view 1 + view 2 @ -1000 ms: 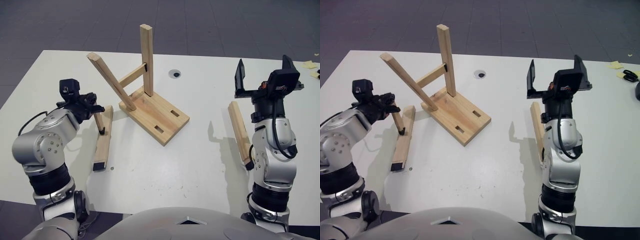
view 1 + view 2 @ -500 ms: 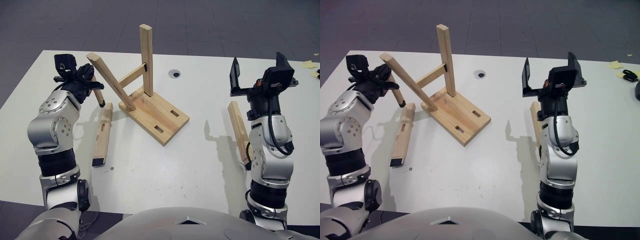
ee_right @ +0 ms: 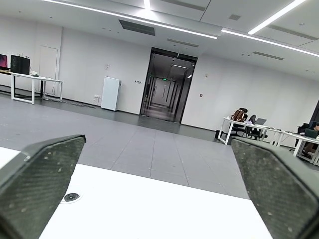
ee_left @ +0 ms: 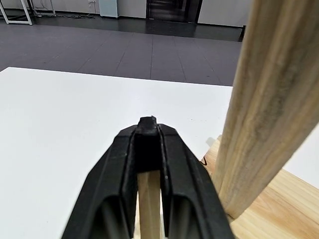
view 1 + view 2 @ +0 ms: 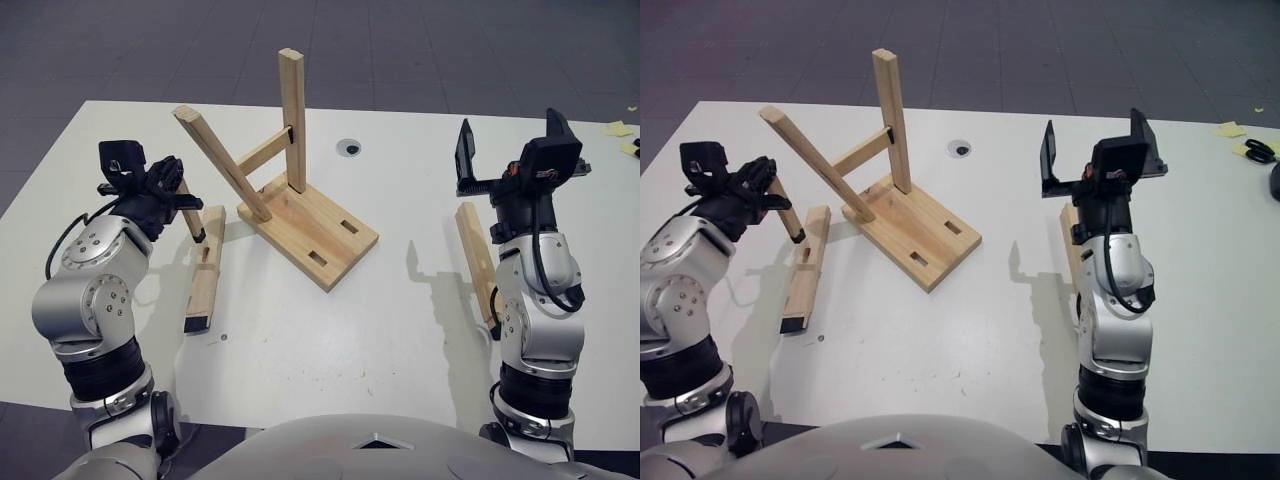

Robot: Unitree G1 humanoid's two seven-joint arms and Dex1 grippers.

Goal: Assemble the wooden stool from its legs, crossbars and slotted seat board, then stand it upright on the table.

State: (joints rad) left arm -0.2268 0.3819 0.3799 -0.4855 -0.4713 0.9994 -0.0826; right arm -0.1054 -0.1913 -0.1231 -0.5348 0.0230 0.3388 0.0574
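1. Nearest on the left, a loose pale wooden leg (image 5: 203, 280) lies flat on the white table (image 5: 320, 340), with a small dark slot in its upper face.
2. Just above it, the left gripper (image 5: 178, 197) is clamped tight on a short thin wooden crossbar (image 5: 195, 222). The crossbar is tilted, its lower end over the leg near the slot. Whether it touches the wood cannot be told.
3. The step in hand appears to be seating that end in the slot. Doing it well means squaring the stick to the leg's face, centring the end over the slot and pressing straight down. A sideways push would likely slide the leg, which nothing holds.
4. On the right, a second loose wooden leg (image 5: 478, 262) lies flat beside the arm. The right gripper (image 5: 508, 142) is raised above it, fingers spread wide and holding nothing.
5. Farther off, mid-table, the rectangular slotted wooden seat board (image 5: 325, 240) lies flat with 2 slots open. It carries 1 upright leg (image 5: 293, 120) and 1 leaning leg (image 5: 220, 160), joined by a fitted crossbar (image 5: 265, 152).
6. Beyond it sits a small round table grommet (image 5: 349, 148).
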